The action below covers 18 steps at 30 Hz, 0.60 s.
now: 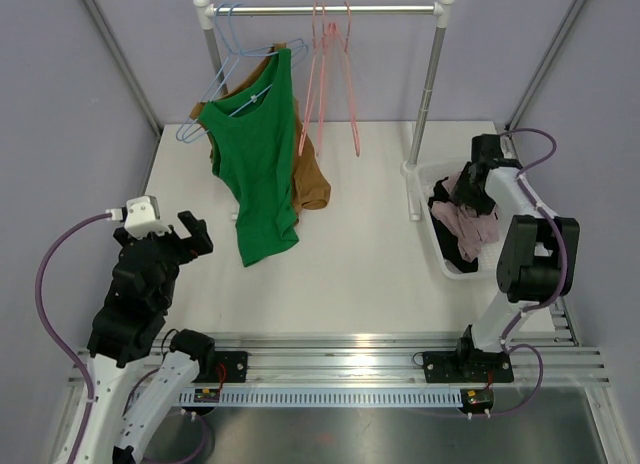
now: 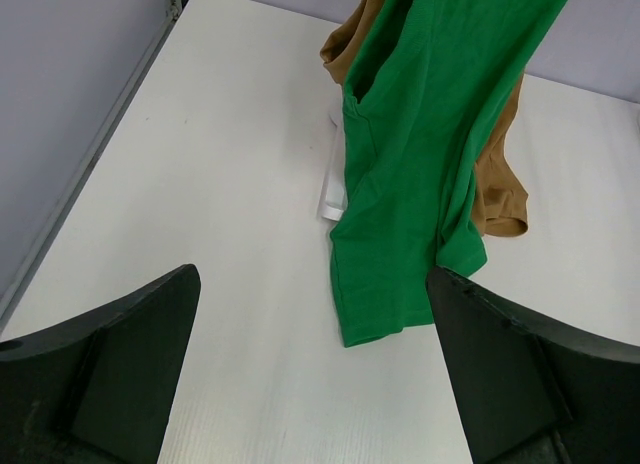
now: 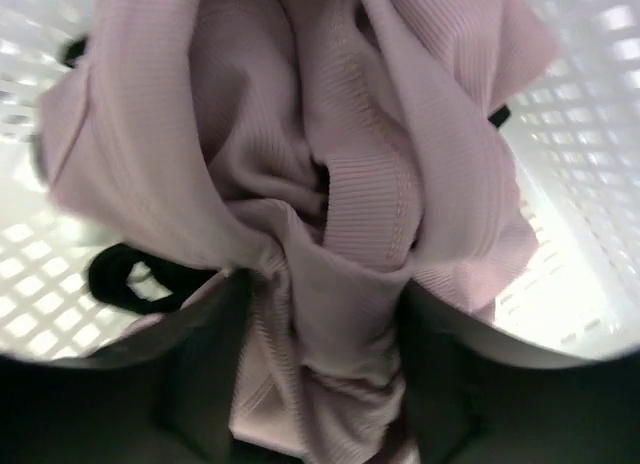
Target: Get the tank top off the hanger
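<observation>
The green tank top (image 1: 258,174) hangs on a blue hanger (image 1: 232,79) below the left end of the rack (image 1: 325,9). Its hem lies on the worktop (image 1: 360,274) in front of the rack, so I judge this top is still to be removed. A brown garment (image 1: 312,184) hangs just behind it.

My left pincer (image 1: 196,234) stands wide and holds nothing, in front of the rack toward its left side, well apart from the cloth. My right pincer (image 1: 468,199) is down in the basket (image 1: 452,272) beside the rack's right post, with a pink garment (image 1: 470,224) between its fingers. The wrist view is too close, so I cannot tell whether it grips the garment.

To do this step well, I would take only the green hem, not the brown cloth. Then I would pull slowly down and sideways so one strap slides off before the other, because the hanger may swing or unhook from the rack.
</observation>
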Available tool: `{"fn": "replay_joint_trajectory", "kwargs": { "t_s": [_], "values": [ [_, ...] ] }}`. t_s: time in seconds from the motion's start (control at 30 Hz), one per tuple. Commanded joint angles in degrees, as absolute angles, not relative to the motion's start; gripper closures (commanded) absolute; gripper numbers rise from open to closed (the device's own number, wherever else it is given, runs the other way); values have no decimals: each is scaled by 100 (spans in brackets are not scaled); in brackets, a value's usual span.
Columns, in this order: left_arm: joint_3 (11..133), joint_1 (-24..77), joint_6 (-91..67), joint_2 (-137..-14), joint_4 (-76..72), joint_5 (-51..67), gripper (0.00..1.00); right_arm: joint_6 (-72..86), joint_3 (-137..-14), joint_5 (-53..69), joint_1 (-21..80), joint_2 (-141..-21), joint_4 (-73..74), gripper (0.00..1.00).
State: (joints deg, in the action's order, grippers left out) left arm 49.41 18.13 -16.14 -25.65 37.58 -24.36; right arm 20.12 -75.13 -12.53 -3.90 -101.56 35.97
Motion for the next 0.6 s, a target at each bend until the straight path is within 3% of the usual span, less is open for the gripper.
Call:
{"fn": "replay_joint_trajectory", "kwargs": {
  "t_s": [0.0, 0.07, 0.1, 0.23, 0.3, 0.57],
  "values": [
    [5290, 1758, -1652, -2794, 3690, -2338, 1, 2074, -8164, -1458, -369, -9345, 4121, 31],
    [5632, 1767, -1670, -2909, 3823, -2268, 1, 2004, -8507, -1677, -360, -9133, 4428, 4],
    [5773, 1767, -1696, -2987, 3893, -2233, 1, 1995, -8604, -1748, -360, -9019, 4534, 1],
    [6721, 1767, -1705, -3610, 4288, -1585, 1, 1899, -8781, -1715, -369, -8090, 4808, 1],
    [7442, 1767, -1679, -3875, 4490, -1346, 1, 1977, -8588, -1067, -369, -7344, 4607, 0],
    [9499, 1767, -1319, -5562, 4843, -783, 1, 2890, -6251, 3650, -369, -5178, 2164, 1]
  ]
}}
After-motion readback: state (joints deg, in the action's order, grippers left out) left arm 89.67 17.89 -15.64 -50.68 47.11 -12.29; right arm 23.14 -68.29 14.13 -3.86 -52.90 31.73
